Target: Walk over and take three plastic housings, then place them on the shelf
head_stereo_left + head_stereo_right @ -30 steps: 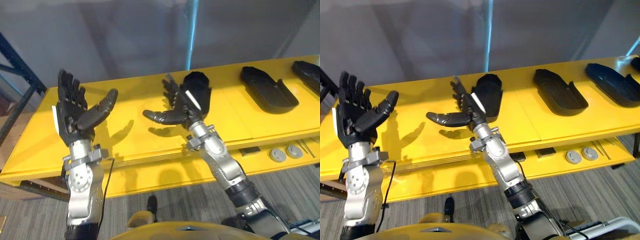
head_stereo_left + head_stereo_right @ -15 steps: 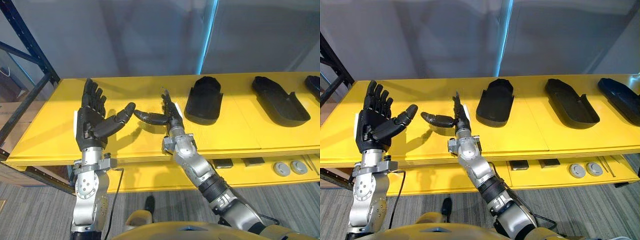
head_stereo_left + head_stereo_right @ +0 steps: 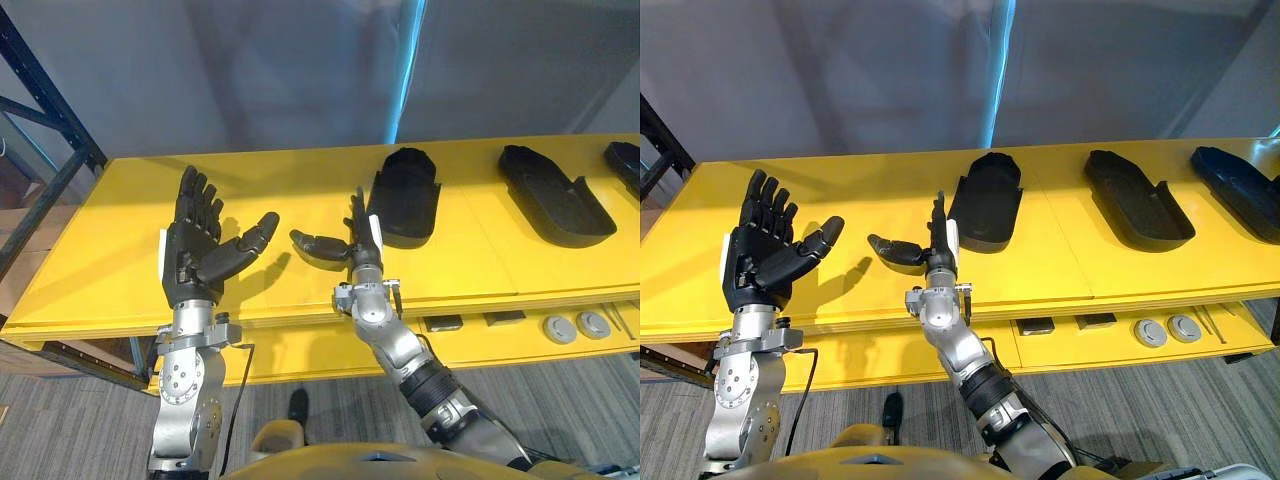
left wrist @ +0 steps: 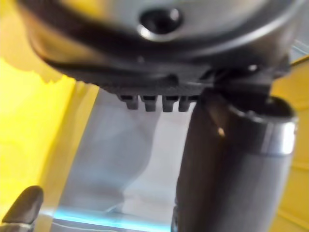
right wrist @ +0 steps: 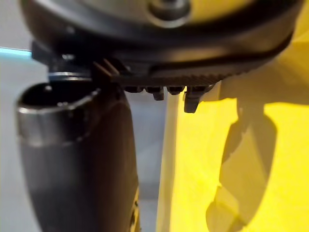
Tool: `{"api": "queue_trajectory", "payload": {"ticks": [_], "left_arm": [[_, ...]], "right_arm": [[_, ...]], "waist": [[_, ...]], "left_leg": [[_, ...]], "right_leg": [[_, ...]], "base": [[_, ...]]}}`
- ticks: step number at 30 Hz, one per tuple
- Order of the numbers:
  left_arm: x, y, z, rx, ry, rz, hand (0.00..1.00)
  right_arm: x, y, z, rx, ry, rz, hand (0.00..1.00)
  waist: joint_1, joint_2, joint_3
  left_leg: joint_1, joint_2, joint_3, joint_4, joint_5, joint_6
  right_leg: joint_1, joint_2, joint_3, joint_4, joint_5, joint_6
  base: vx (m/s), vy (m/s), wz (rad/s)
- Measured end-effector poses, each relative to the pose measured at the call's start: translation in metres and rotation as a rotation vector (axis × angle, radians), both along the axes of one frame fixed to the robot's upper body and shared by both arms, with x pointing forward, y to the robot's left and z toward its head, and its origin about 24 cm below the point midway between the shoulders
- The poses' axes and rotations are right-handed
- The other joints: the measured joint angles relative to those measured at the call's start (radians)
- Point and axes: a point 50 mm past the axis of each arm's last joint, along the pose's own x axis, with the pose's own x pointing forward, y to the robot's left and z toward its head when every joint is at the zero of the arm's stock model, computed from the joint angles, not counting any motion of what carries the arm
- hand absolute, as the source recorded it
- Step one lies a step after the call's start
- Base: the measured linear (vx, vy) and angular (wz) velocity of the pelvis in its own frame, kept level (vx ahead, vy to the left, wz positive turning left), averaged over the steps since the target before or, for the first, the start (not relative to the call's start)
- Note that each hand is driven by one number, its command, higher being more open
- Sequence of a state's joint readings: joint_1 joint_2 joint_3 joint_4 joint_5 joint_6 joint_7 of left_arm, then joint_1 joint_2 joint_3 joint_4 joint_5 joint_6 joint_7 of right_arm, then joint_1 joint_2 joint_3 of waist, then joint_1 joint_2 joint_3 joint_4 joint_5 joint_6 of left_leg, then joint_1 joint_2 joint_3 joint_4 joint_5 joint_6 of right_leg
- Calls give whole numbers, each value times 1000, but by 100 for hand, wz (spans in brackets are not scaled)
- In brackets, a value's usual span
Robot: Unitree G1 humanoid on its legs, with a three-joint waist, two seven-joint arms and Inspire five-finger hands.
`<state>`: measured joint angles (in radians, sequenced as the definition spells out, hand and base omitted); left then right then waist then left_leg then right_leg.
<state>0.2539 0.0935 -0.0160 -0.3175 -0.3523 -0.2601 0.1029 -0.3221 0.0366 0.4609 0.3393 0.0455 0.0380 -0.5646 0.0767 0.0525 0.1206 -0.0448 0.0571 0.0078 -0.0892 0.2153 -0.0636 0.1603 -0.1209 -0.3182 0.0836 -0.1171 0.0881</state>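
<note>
A long yellow surface (image 3: 100,250) runs from side to side, with a dark blue rack frame (image 3: 40,130) standing past its left end. Three black plastic housings lie on the right half of the surface, spaced well apart in a row nearer the back edge.

The first housing (image 3: 405,195) sits about mid-length of the surface. Its long axis runs from front edge to back edge, its narrower rounded end is towards the back, and its hollow side faces up. The second housing (image 3: 555,195) lies further right, also hollow side up. Its long axis is skewed, with the rounded end back-left and the open end front-right. The third housing (image 3: 1240,190) is at the right end and seems to lie at a similar skew, though the view cuts part of it off.

The left hand (image 3: 195,255) is raised over the left part of the front edge, fingers straight, thumb spread, holding nothing. The right hand (image 3: 358,240) stands edge-on just front-left of the first housing and apart from it, fingers pointing level towards the back edge, thumb out sideways, empty.

On a ledge (image 3: 500,345) under the front edge lie two grey discs (image 3: 575,325) and two small dark pieces (image 3: 443,323).
</note>
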Motion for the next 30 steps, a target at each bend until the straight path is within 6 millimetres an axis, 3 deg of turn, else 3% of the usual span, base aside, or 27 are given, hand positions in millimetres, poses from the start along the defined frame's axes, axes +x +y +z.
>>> {"api": "queue_trajectory", "payload": {"ticks": [30], "left_arm": [[-3, -13, -6, -27, 27, -54, 100]], "right_arm": [[-20, -21, -9, 47, 17, -103, 100]], "waist": [[-24, -9, -22]], "left_leg": [[-5, 5, 35, 0, -9, 7]], "right_leg": [[-22, -9, 32, 1, 2, 3]], "base": [[0, -6, -2]]}}
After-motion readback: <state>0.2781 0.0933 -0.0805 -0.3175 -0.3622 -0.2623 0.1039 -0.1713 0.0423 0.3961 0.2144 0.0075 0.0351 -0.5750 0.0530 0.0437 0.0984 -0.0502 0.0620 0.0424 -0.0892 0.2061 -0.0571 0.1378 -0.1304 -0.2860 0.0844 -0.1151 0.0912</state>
